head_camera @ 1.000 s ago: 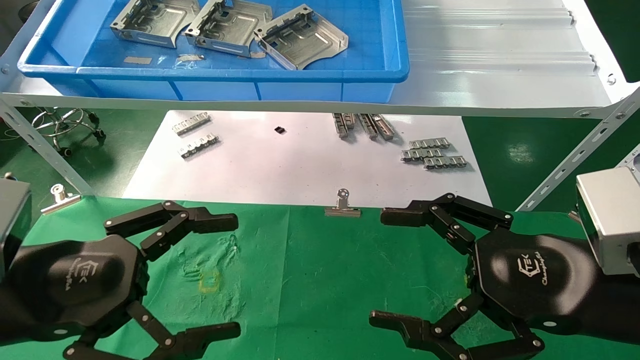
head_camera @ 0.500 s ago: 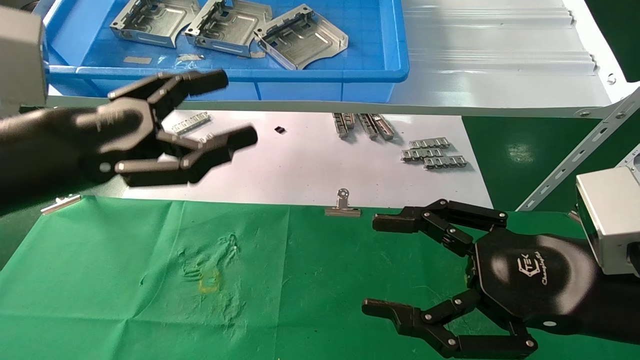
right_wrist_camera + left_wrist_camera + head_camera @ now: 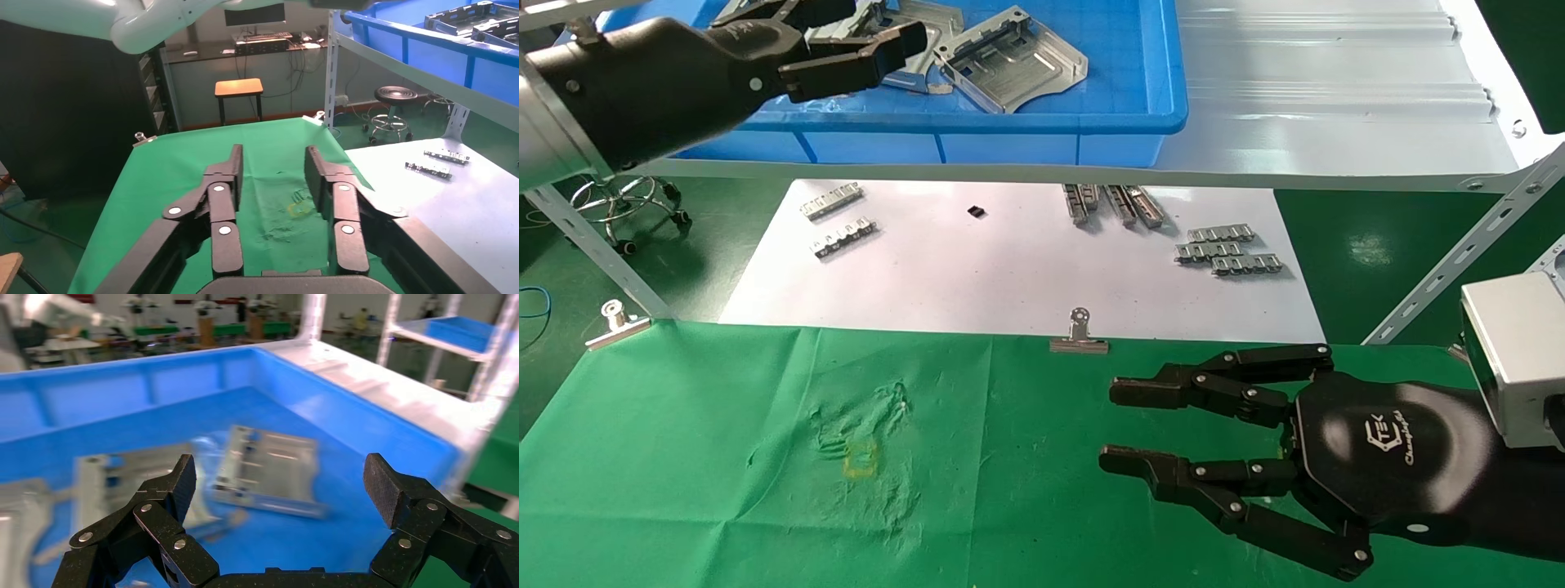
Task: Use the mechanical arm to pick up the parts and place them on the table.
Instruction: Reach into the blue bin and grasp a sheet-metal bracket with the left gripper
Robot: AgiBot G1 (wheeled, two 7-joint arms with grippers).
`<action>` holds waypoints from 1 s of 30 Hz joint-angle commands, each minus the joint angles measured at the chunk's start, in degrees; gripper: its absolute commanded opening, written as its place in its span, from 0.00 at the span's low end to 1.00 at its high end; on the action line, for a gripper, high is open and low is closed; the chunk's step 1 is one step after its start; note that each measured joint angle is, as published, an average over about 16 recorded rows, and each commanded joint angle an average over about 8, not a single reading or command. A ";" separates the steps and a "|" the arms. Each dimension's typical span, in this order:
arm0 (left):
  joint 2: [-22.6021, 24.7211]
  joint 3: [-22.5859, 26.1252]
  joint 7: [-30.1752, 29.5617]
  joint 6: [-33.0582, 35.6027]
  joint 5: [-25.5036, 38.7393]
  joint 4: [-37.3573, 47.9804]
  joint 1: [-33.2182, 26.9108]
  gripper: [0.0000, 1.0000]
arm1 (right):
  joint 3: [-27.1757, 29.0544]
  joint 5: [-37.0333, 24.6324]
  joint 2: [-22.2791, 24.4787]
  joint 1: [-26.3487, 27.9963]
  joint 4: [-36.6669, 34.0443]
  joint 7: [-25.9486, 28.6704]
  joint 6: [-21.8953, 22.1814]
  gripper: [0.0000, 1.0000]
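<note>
over the far-left blue bin (image 3: 1091, 122), the left pincer (image 3: 846, 41) hung with fingers spread apart and nothing between them, hiding most of two parts (image 3: 903, 49). only the third part (image 3: 1017, 57) lay in full view in the bin; through the left wrist camera the parts (image 3: 269, 471) were smeared by blur, edges hard to make out. at near right, the right pincer (image 3: 1115, 425) hovered over the green desk (image 3: 764, 490), fingers parted and empty, its wrist block (image 3: 1512, 359) cut off by the frame edge.
</note>
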 commanded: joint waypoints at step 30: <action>15.75 7.22 11.52 -5.77 13.51 45.25 -25.03 0.00 | -0.01 0.00 0.00 0.00 0.00 0.00 0.00 0.00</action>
